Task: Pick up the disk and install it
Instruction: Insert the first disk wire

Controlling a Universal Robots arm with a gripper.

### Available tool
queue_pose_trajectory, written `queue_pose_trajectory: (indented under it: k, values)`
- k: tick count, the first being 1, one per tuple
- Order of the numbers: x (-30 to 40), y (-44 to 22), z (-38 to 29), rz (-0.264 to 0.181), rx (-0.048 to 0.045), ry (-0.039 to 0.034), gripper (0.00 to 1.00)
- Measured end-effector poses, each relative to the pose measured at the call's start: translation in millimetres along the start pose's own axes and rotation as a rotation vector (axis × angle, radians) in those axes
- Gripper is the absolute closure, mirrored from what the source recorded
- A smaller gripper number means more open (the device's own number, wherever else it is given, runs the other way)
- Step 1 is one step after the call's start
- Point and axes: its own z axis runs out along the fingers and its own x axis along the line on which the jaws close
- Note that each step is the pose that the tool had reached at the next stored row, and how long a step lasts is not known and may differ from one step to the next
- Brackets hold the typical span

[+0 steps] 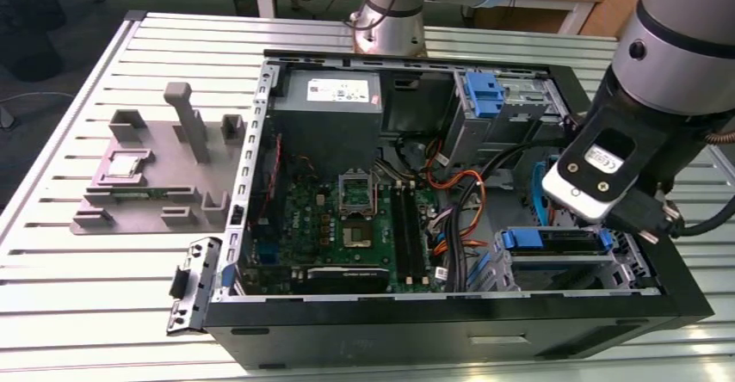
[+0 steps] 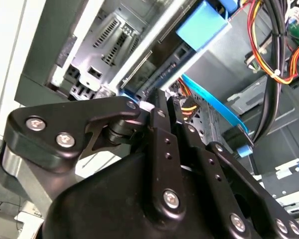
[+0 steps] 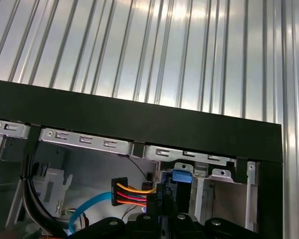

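Black linkage bars ended in the gripper [image 2: 158, 103], whose fingers [image 2: 162, 119] were nearly closed in both wrist views, poised above the orange and red cables [image 3: 132, 195] inside the open computer case [image 1: 460, 335]. Just beside it, the disk [image 1: 552, 241] sat in the metal drive cage [image 1: 574, 274] at the case's corner toward the exterior view's right, its blue carrier rail facing up. Farther out, the case held a green motherboard [image 1: 344, 218], a grey power supply [image 1: 327, 98] and a blue bracket [image 1: 483, 89] in the upper bay, all resting on the ribbed metal table [image 1: 92, 296].
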Motion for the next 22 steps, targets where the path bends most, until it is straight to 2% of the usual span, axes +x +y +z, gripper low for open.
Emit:
queue_pose_trajectory:
  k: [3,5,14,18,22]
  values:
    - [-4.9,-4.3,-0.8,0.001,-0.0026,0.0028,0.83]
    - [-5.4,-5.7,-0.1,0.003,-0.0048,0.0026,0.83]
    - [-5.3,-8.1,7.1,0.065,-0.0096,-0.0129,0.83]
    - [-4.5,-10.6,7.1,0.071,-0.0196,-0.015,0.83]
    - [-3.2,-10.5,7.7,0.074,-0.022,-0.0157,0.83]
